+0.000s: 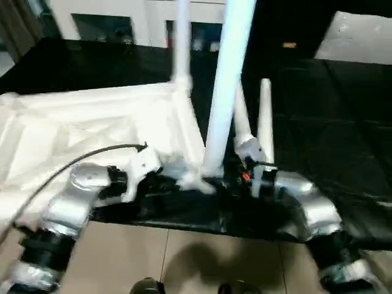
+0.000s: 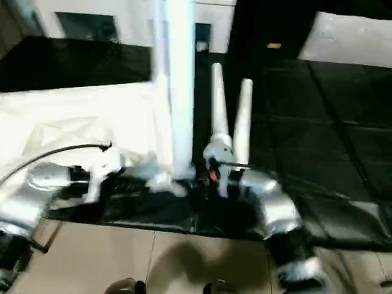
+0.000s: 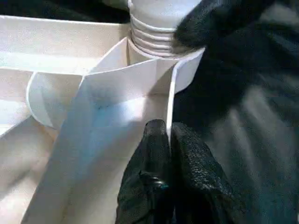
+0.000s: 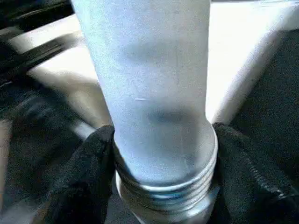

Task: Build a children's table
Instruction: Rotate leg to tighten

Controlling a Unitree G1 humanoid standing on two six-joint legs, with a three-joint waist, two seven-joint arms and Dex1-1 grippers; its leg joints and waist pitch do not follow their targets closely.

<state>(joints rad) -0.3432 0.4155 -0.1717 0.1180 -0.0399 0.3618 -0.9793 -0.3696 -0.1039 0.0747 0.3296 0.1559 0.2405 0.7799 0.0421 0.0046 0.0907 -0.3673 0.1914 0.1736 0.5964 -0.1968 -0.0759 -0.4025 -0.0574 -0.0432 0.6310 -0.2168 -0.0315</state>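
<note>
The children's table top [image 1: 92,122] lies upside down on a black mat, its ribbed underside facing up. One white leg [image 1: 226,79] stands upright in the near corner socket, with its thread [image 3: 154,37] still showing above the socket. My right gripper [image 4: 163,135] is shut on this leg's base, a black finger [image 4: 88,177] pressed to each side. My left gripper [image 3: 167,128] is shut on the thin rim wall [image 3: 170,93] of the top, right beside that socket. A second leg [image 1: 182,43] stands at the far corner. Two loose legs [image 1: 265,116] lie on the mat just behind my right gripper.
The black mat [image 1: 343,122] stretches away to the right and back. Tan floor tiles [image 1: 153,257] run along the near edge. A white cabinet [image 1: 122,18] stands at the back. A black cable [image 1: 92,153] arcs over my left forearm.
</note>
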